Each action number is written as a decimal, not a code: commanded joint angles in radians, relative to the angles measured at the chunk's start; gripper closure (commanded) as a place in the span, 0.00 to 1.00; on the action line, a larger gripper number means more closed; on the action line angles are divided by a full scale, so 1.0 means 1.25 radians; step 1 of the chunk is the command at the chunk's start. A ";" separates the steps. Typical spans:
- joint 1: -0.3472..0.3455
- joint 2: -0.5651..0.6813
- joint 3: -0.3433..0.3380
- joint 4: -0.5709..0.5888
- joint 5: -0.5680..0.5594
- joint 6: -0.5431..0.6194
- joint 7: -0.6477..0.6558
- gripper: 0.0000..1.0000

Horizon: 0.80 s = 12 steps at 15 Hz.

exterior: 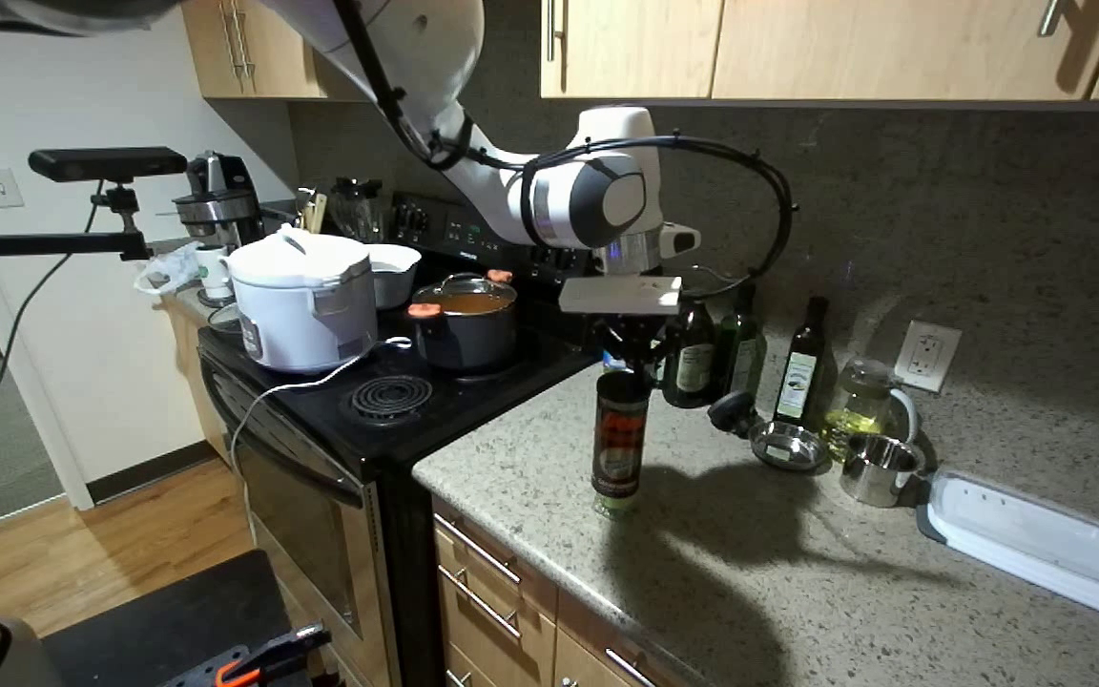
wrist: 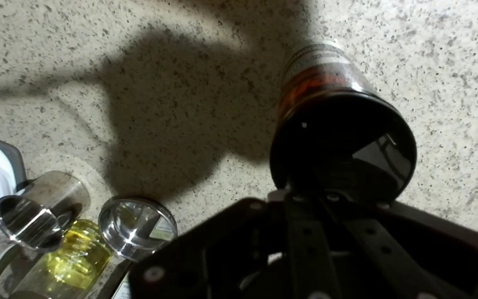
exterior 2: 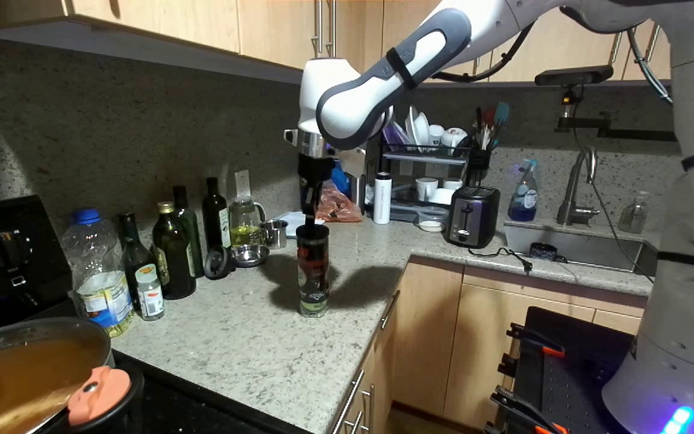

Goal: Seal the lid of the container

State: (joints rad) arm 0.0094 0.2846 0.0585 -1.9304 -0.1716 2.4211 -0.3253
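Note:
The container (exterior: 618,444) is a slim upright jar with dark contents and a red and pale label band. It stands on the counter in both exterior views (exterior 2: 312,277) and shows in the wrist view (wrist: 318,79). Its lid (exterior: 618,389) sits on top, looks dark and shiny in shadow, and is a round disc in the wrist view (wrist: 347,128). Whether it is fully pressed down cannot be told. My gripper (wrist: 315,197) points down at the lid's edge with its fingertips together, holding nothing visible. In an exterior view the fingertips (exterior 2: 309,223) are at the lid's top, seemingly touching.
Dark green bottles (exterior: 693,353), a small metal dish (exterior: 787,446), a metal cup (exterior: 879,469), an oil jug (exterior: 864,405) and a white tray (exterior: 1026,530) stand along the wall. A stove with a white pot (exterior: 301,305) and a dark pot (exterior: 464,334) adjoins the counter.

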 commanded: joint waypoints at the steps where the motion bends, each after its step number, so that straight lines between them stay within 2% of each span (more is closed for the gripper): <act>1: 0.002 -0.030 0.006 -0.024 0.010 -0.020 -0.009 1.00; 12: 0.004 -0.057 0.016 -0.033 0.017 -0.021 -0.022 1.00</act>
State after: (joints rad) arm 0.0119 0.2620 0.0692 -1.9342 -0.1707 2.4143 -0.3273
